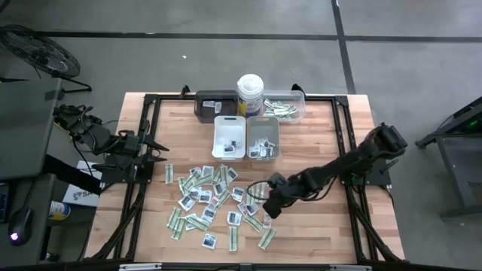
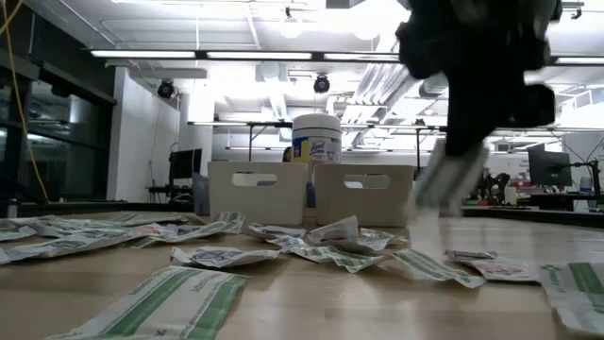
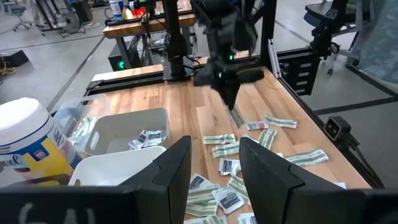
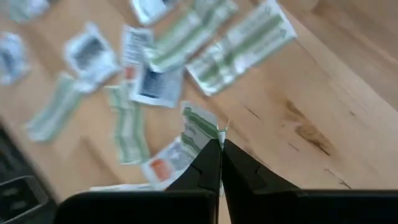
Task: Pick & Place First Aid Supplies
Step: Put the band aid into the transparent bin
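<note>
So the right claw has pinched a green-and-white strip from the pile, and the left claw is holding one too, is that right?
Not quite. The right gripper has indeed pinched a green-and-white strip from the pile, but the left gripper holds nothing: the left wrist view shows its fingers apart and bare, and the high view shows it waiting at the table's left edge.

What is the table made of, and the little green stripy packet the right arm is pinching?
The table looks like pale wood: plank seams and grain show, with a smooth matte finish. The green-striped packet in the right end effector looks like crinkled paper or thin foil; which one is unclear.
</note>
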Available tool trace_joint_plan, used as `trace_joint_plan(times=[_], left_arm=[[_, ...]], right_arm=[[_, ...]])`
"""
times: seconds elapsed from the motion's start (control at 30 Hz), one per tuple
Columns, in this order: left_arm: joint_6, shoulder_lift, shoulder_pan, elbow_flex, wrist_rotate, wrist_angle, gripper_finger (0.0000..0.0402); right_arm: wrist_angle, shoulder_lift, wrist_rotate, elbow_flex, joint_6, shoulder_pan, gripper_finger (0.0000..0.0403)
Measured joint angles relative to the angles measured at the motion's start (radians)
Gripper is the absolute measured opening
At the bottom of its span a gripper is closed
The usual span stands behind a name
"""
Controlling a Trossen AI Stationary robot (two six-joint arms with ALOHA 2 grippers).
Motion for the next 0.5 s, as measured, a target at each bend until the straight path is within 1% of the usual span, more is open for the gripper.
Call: trace_joint_plan(times=[0.07,0.17,0.33,0.4,0.5], left_arm=[[0.000,0.000,0.000,0.000,-0.001,0.000,0.0133],[0.000,0.000,0.000,0.000,-0.001,0.000,0.0133],[0.000,0.000,0.000,0.000,-0.001,0.000,0.0133],[0.000,0.000,0.000,0.000,-0.002,0.000,0.0133],[0.000,0.005,0.000,0.000,-0.004,0.000,0.0133]], right_arm=[[-0.014,-0.044,0.022,0.000,0.002,-0.006,0.0001],[-0.041,-0.118,0.094,0.000,0.001,-0.022,0.0001],[-0.138,-0.250,0.249,0.001,-0.010,-0.073,0.0000],[-0.161,-0.300,0.308,0.001,-0.054,-0.105,0.0000],[-0.182,-0.366,0.355,0.002,-0.131,-0.164,0.0000]])
